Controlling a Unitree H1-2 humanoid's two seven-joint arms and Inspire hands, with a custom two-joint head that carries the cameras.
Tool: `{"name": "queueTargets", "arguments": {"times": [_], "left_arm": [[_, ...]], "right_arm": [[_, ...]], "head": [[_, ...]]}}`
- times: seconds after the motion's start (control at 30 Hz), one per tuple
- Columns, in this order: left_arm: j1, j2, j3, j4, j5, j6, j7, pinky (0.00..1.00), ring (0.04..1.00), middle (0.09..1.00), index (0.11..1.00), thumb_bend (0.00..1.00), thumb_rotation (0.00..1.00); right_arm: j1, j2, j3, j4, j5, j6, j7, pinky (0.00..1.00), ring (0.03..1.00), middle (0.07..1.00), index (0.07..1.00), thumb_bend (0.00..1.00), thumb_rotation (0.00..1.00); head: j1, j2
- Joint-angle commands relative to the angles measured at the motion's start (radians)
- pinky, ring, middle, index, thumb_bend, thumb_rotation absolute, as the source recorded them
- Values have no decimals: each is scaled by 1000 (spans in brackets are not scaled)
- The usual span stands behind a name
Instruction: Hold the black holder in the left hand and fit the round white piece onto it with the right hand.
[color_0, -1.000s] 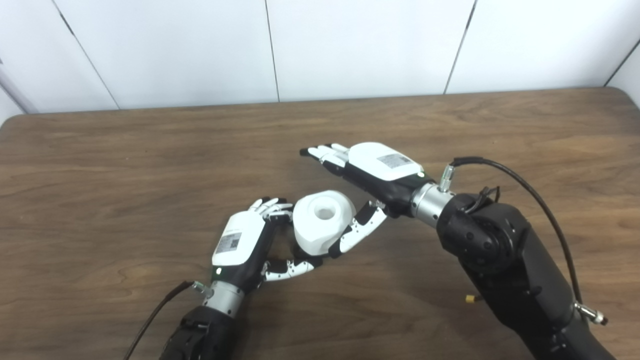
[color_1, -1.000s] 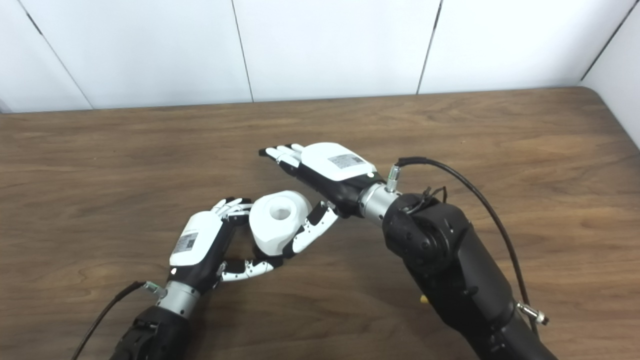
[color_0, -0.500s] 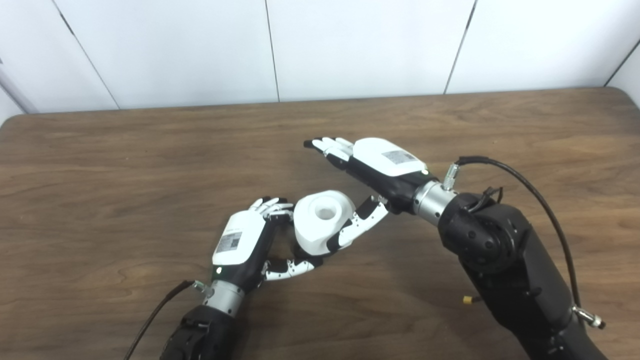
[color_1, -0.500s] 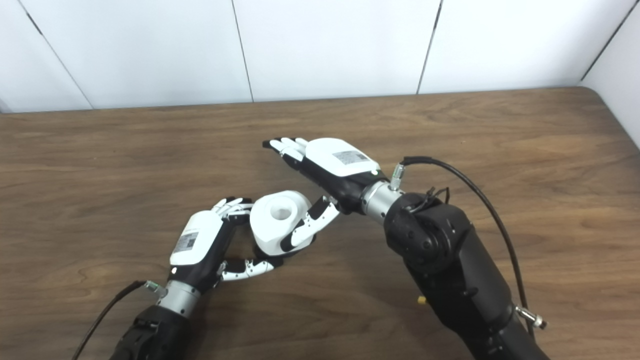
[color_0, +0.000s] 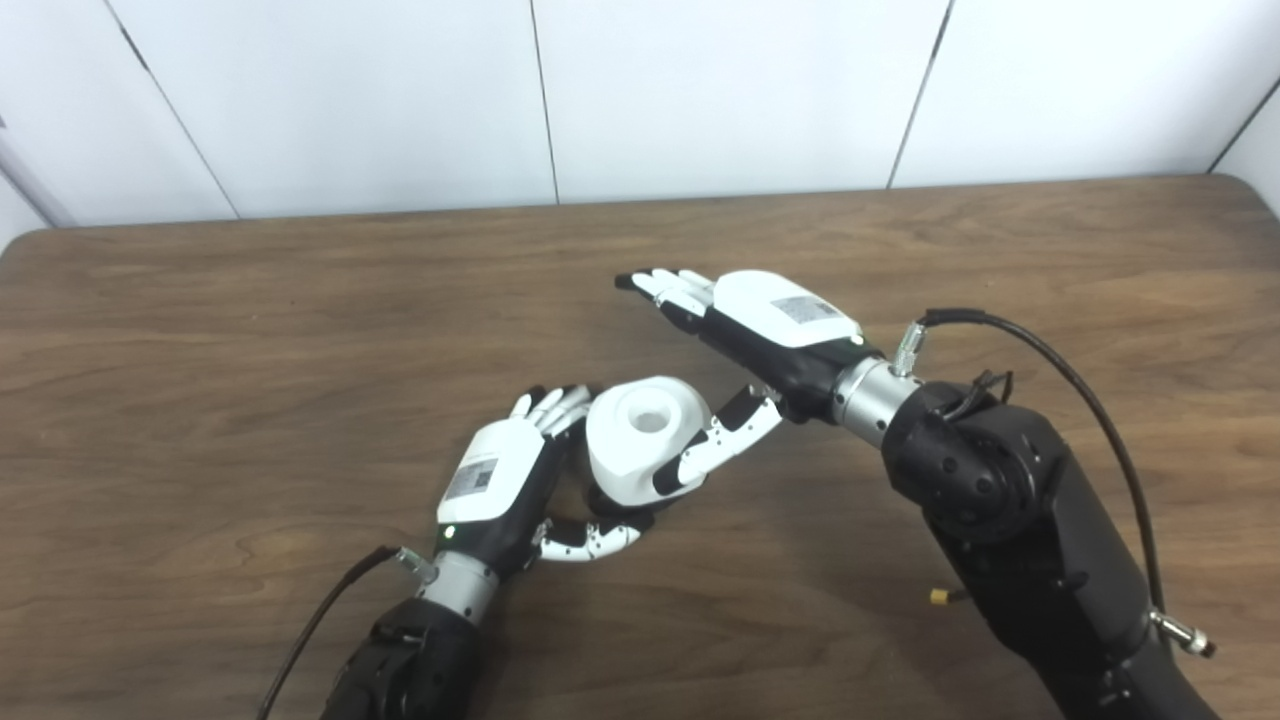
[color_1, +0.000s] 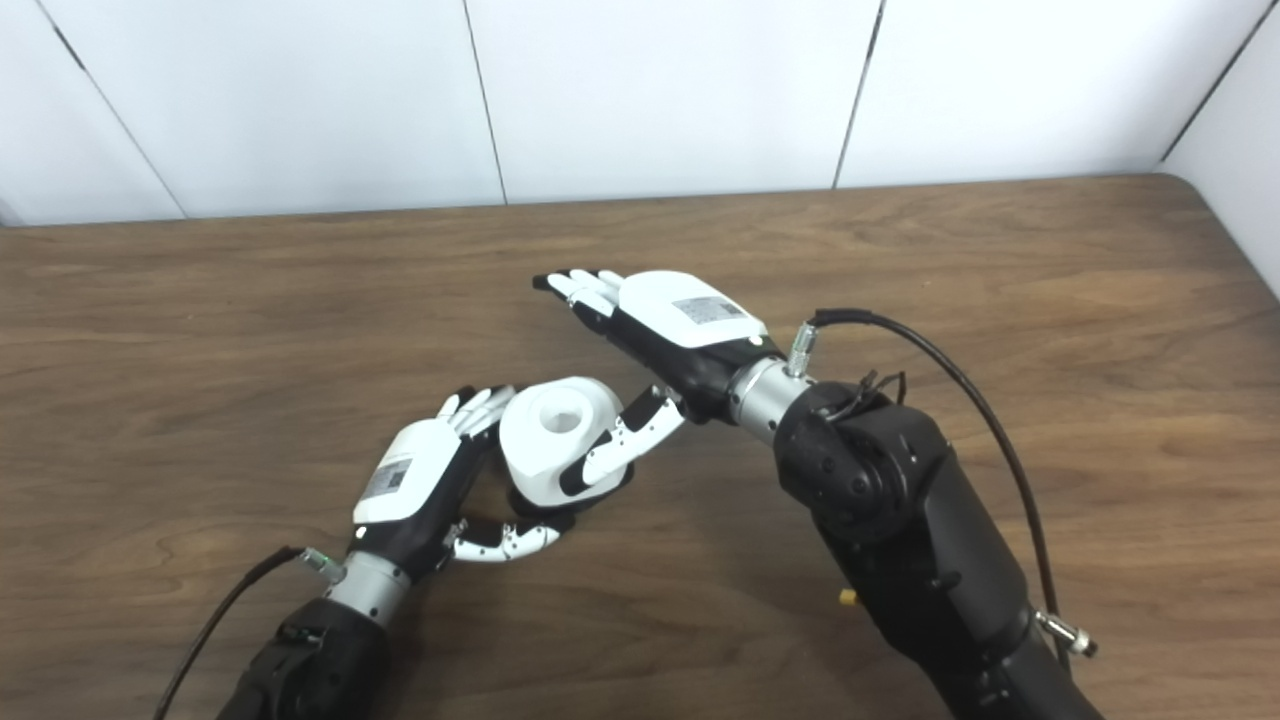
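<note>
**White piece sits atop the holder, cradled at mid-table**

The round white piece (color_0: 645, 437) (a squat drum with a hole sunk in its top face) sits slightly tilted above the table, just near of centre. Beneath its lower edge a sliver of the black holder (color_0: 612, 497) shows, mostly hidden by the white piece and the fingers around it; whether the two are fully seated together cannot be told.

The left hand (color_0: 500, 480) comes in from the lower left, with its back to the camera. Its fingers (color_0: 553, 403) reach up along the white piece's left side, and its thumb (color_0: 590, 541) curls under the holder, so the hand is wrapped about the holder from below and beside.

The right hand (color_1: 680, 325) lies to the upper right, palm down, its fingers (color_1: 580, 288) stretched out flat and away from the piece, gripping nothing. Only its thumb (color_1: 622, 446) angles down and rests against the right flank of the white piece.

All of this is over a dark wooden table (color_0: 200, 350), with white wall panels (color_0: 700, 90) behind its far edge.
</note>
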Motion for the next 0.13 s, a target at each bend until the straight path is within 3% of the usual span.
{"name": "queueTargets", "arguments": {"times": [0.0,0.1], "left_arm": [[17,-4,-3,17,-38,41,-58,1000,994,999,999,1000,218],[23,-11,7,20,-60,26,-39,986,994,1000,1000,1000,231]], "right_arm": [[-42,-9,-13,-14,-4,-4,-4,970,1000,1000,1000,1000,526],[-44,-9,-14,-7,-4,-7,-9,972,1000,1000,1000,1000,560]], "head": [[0,1],[-1,1]]}}
